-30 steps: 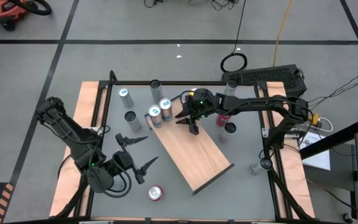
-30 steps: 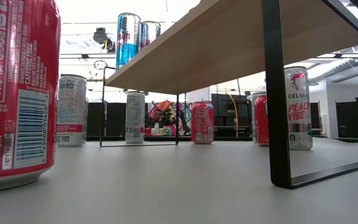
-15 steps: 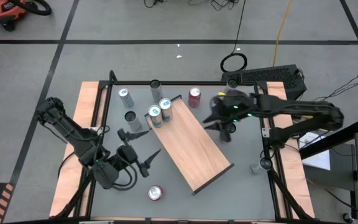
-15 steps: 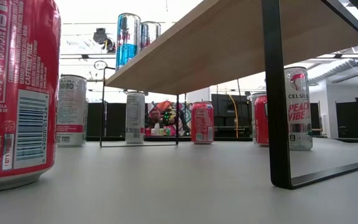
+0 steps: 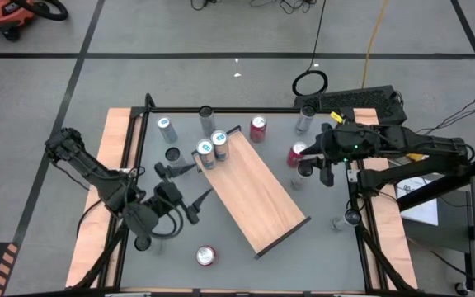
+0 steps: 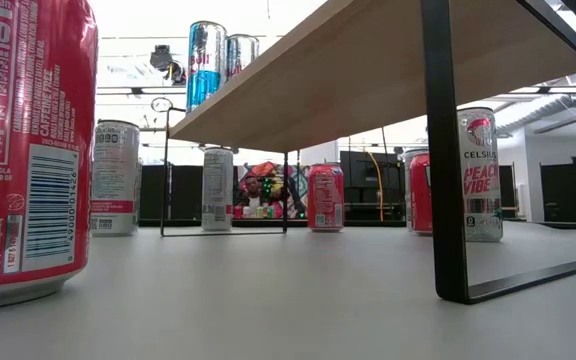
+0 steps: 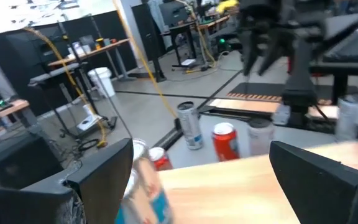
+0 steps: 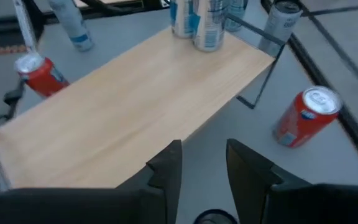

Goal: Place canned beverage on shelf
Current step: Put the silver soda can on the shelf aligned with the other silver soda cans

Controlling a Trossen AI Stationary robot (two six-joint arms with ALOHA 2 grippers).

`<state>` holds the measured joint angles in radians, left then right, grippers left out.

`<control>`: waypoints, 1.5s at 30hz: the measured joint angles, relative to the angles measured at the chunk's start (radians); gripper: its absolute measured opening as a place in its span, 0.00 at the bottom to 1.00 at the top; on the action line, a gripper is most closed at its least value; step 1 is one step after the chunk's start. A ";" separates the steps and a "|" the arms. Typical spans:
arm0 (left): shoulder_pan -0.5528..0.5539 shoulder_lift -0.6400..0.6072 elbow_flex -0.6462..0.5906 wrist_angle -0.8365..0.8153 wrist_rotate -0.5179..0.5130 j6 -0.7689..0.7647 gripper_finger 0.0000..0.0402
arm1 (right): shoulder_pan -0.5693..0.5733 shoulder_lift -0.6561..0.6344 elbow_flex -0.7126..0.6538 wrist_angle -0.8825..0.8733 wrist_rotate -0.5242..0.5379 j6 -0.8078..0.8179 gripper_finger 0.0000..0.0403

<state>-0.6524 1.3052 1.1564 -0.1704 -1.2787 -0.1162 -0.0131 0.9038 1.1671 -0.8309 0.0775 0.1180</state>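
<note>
The shelf [image 5: 258, 186] is a light wooden board on a thin black frame, lying slantwise mid-table. Two blue-and-silver cans [image 5: 212, 146] stand on its far left end, also seen in the low view as cans [image 6: 208, 60]. My left gripper [image 5: 204, 178] is open, level, just left of the shelf, pointing across it; its wrist view shows the board [image 7: 241, 180] between the spread fingers. My right gripper [image 5: 320, 169] hovers raised near the table's right side over a red can [image 5: 296, 153] and a dark-topped can [image 5: 303, 170]. Its fingers [image 8: 166, 165] stand narrowly apart with nothing between.
Loose cans stand on the table: a red one [image 5: 257, 128], silver ones [image 5: 305, 118] [image 5: 206, 115] [image 5: 166, 126], a dark-topped one [image 5: 172, 154] and a red one [image 5: 206, 256] near the front edge. Bare board [image 8: 123, 106] runs from the two cans to the shelf's near end.
My right gripper has drawn back from over the shelf's far end toward the table's right edge and risen, its fingers keeping the same narrow gap. My left gripper has swung a little toward the far edge, staying open. No can has moved.
</note>
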 joint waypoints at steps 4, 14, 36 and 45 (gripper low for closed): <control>0.074 -0.084 0.007 -0.002 0.019 0.065 0.89 | 0.001 0.013 0.000 0.002 0.001 -0.080 0.24; 0.313 -0.346 0.007 -0.047 0.076 0.143 0.85 | 0.001 0.016 0.000 0.096 0.001 -0.247 0.24; 1.139 -0.262 0.006 -0.832 0.675 -0.453 0.85 | 0.001 0.029 0.000 0.104 0.000 -0.343 0.24; 1.291 -0.112 0.005 -0.957 0.821 -0.397 0.85 | 0.001 0.059 -0.069 0.173 -0.001 -0.343 0.24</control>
<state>0.6384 1.1928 1.1618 -1.1278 -0.4580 -0.5129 -0.0120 0.9627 1.0986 -0.6577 0.0769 -0.2249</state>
